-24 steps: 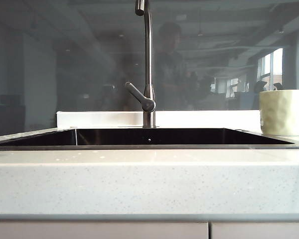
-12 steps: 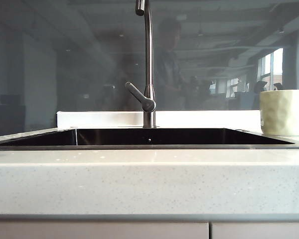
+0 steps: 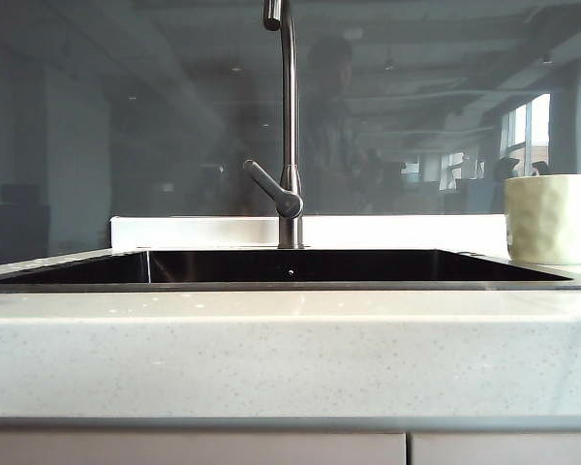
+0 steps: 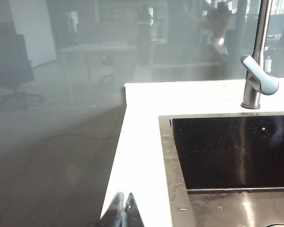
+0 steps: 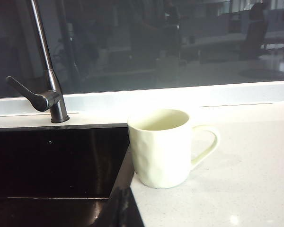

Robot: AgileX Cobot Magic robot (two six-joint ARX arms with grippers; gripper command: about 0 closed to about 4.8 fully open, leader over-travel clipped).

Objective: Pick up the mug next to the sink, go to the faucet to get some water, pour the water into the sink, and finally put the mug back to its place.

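**Countertop and what it carries**

You have a pale speckled countertop (image 3: 290,358) filling the lower frame. The mug (image 3: 552,219) stands upright on it at right, just beside the sink (image 3: 290,283) rim; the faucet (image 3: 289,126) rises centre.

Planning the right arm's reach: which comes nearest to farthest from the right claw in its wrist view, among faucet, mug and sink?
From the shut right claw:
1. Sink: its corner rim lies right beside the tips.
2. Mug: upright on the counter just past the rim.
3. Faucet: behind the sink's far edge.
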